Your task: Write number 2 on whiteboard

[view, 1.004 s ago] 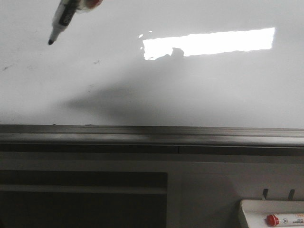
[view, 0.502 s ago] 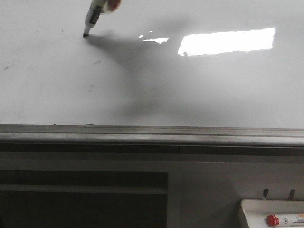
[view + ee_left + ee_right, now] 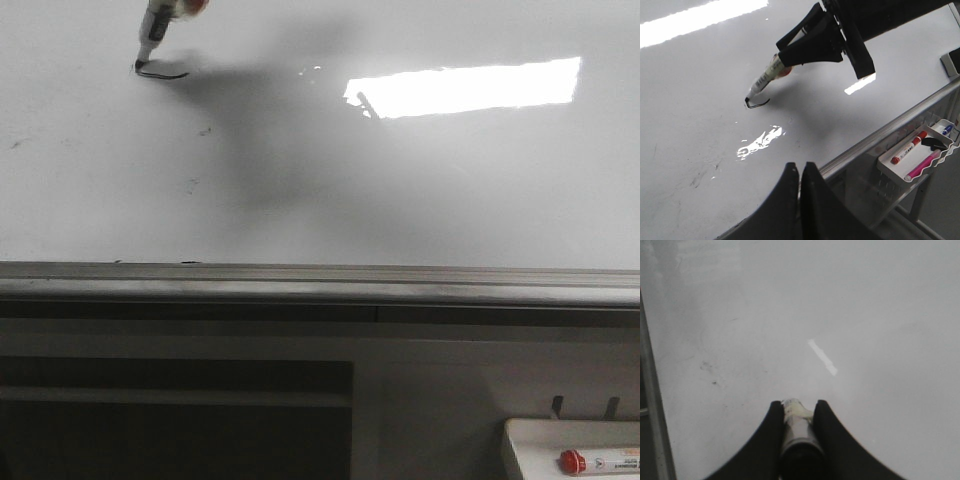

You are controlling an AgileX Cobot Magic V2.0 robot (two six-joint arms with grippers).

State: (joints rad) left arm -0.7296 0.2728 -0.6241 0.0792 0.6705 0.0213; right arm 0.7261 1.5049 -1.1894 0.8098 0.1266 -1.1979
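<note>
Front view: marker point(image 3: 152, 42) tip touches whiteboard point(image 3: 400, 190), wide bare board alongside.

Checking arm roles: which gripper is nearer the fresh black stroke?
Right. The right gripper holds the marker whose tip touches the stroke; the left gripper stays apart, shut.

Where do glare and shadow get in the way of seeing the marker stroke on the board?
Front view: a bright rectangular glare sits right of the stroke, a broad soft shadow spreads between them, and the whiteboard stays readable. Left wrist view: glare patches lie near the stroke, not over it. Right wrist view: soft and hazy, the marker hides the stroke.
</note>
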